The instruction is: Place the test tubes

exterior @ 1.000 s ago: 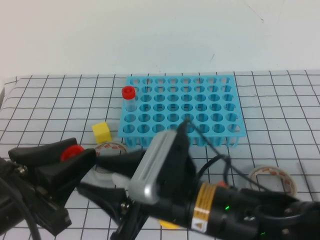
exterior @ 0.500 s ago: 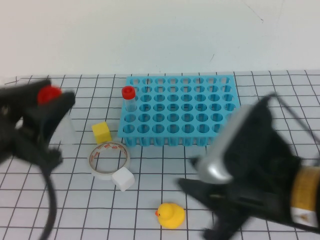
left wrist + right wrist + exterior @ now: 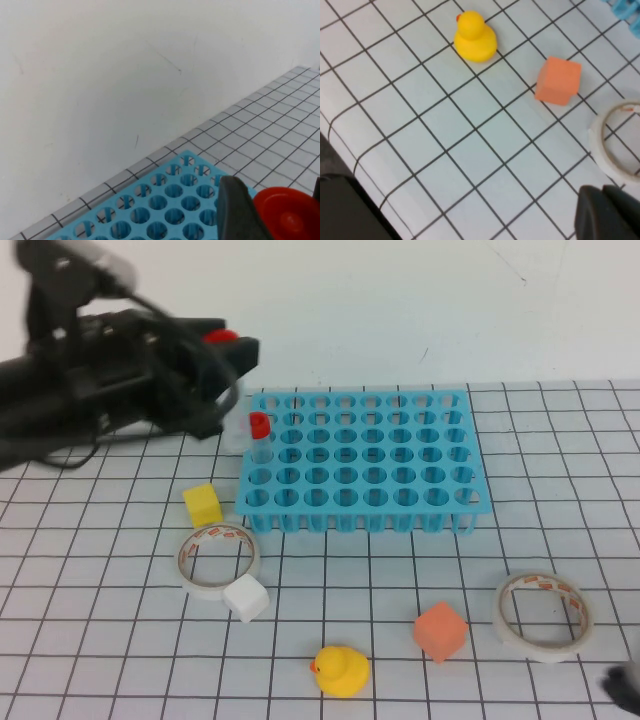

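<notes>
The left gripper [image 3: 222,365], fingers grasping a red-capped clear test tube [image 3: 231,410] upright, hangs over the white gridded worktop [image 3: 100,540]; the blue plastic rack [image 3: 400,470] lies just right, below; the right gripper [image 3: 601,192], fingers clenched empty, sits near-right, well apart

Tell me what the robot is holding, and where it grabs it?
The left claw holds a red-capped tube near its cap, above the blue rack's back-left corner. The right claw, at the table's near right, is shut and empty.
</notes>
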You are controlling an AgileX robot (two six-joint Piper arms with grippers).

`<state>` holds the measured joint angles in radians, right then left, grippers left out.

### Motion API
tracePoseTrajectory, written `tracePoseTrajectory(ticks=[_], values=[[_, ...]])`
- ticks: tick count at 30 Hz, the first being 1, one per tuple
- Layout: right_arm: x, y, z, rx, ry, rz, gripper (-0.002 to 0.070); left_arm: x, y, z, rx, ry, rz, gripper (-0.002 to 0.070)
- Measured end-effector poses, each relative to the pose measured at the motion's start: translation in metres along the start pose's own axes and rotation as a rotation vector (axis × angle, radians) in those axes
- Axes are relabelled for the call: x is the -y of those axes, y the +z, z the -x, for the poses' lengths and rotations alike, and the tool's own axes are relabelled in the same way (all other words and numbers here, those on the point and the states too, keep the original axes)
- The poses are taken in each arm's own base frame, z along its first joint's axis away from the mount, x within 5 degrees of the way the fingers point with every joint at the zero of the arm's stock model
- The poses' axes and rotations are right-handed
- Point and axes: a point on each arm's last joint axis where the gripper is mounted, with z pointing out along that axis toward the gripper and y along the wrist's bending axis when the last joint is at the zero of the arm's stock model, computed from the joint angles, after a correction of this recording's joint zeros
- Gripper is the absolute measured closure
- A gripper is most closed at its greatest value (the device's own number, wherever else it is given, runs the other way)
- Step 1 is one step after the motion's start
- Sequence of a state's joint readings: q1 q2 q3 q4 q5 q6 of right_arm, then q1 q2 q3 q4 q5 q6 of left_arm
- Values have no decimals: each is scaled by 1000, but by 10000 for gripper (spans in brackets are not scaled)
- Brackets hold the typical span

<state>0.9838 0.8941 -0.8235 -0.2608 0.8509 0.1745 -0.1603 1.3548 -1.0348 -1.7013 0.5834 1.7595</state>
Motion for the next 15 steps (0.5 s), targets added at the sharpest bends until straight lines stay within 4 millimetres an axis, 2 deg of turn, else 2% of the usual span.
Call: tracePoseTrajectory(ticks=[6,11,15], values=[[5,-21,-38,79,68,3,678,-27,39,-10,-39,-26,-11,417],[7,-31,-71,145,206,21,678,-40,59,-21,-65,-46,-14,417],[8,-42,-90,182,274,47,678,-47,70,-26,-75,-54,-18,417]])
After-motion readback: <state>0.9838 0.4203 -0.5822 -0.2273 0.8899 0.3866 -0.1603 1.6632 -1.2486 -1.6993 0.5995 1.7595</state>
